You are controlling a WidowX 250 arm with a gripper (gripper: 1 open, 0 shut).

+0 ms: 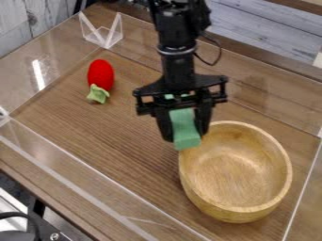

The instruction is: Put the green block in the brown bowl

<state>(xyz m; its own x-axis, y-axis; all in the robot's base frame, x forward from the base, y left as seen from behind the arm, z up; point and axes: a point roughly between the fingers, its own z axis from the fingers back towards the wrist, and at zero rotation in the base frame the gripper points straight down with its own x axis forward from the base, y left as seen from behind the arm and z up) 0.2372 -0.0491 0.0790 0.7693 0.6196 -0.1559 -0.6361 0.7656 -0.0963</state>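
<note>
Wood-grain table (75, 141) — gripper (184, 120) clamps green block (187, 130) upright, mid-frame, above brown bowl (235, 170) rim — lower right.

A wood-grain table (88, 141) fills most of the frame, its surface dark brown and slightly glossy, with clear low walls along its edges. At lower right the brown bowl (236, 170) rests on it. At left of centre lies a small red strawberry toy (98, 75) with a green leaf, well apart from the bowl. At the upper left stands a small clear folded stand (101, 31).
</note>
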